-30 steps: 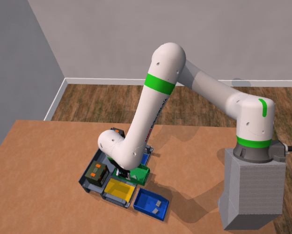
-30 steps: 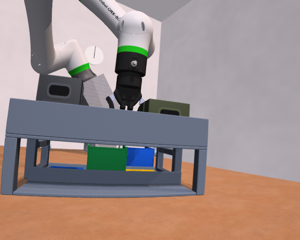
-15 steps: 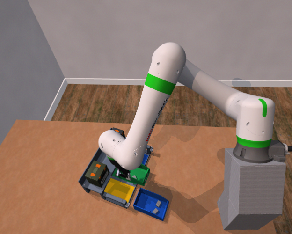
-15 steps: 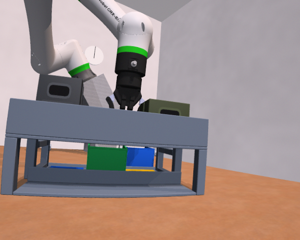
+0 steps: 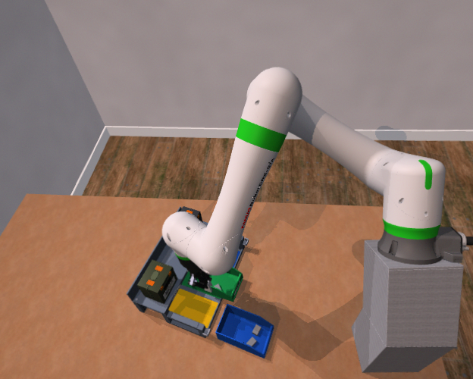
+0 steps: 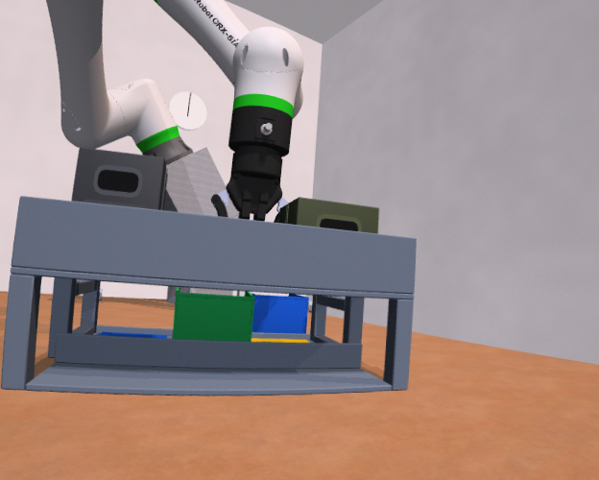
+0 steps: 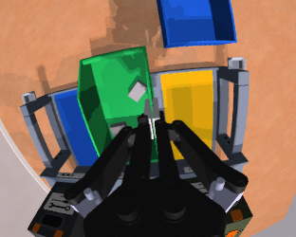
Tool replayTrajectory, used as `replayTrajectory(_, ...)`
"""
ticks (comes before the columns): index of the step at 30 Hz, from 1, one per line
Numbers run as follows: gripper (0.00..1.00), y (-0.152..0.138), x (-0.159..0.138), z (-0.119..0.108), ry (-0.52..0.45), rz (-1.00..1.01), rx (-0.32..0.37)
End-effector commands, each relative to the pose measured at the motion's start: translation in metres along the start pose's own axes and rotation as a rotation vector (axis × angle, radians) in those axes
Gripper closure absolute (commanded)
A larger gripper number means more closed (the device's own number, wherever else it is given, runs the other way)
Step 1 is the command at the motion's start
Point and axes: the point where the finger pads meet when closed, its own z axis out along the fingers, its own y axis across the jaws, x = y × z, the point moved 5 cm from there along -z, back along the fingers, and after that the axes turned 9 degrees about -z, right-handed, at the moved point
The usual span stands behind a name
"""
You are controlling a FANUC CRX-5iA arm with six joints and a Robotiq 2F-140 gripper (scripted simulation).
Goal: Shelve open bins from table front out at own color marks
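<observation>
The green bin (image 5: 225,285) is in the grey shelf (image 5: 165,272), between the blue mark (image 7: 74,124) and the yellow mark (image 5: 193,305). From the far side, the green bin (image 6: 212,316) reaches under the top board (image 6: 209,250); its bottom is hidden behind the lip. My gripper (image 7: 152,106) points straight down and is shut on the green bin's (image 7: 119,98) right side wall. A grey part (image 7: 138,91) lies inside it. The blue bin (image 5: 244,329) stands on the table in front of the shelf, holding two grey parts; it also shows in the wrist view (image 7: 192,7).
An olive box (image 5: 155,280) and a dark grey box (image 6: 120,179) stand on the shelf's top board, either side of my gripper (image 6: 252,214). The robot's grey pedestal (image 5: 410,311) stands at the right. The shelf's posts flank the places.
</observation>
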Motion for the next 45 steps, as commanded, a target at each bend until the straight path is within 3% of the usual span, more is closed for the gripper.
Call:
replayTrajectory(1, 1.00, 0.0002, -0.0001, -0.0001, -0.001, 0.000, 0.000)
replayTrajectory(16, 1.00, 0.0002, 0.0000, -0.0001, -0.002, 0.000, 0.000)
replayTrajectory(17, 0.94, 0.0002, 0.0000, -0.0001, -0.002, 0.000, 0.000)
replayTrajectory(45, 0.94, 0.0002, 0.0000, -0.0001, -0.002, 0.000, 0.000)
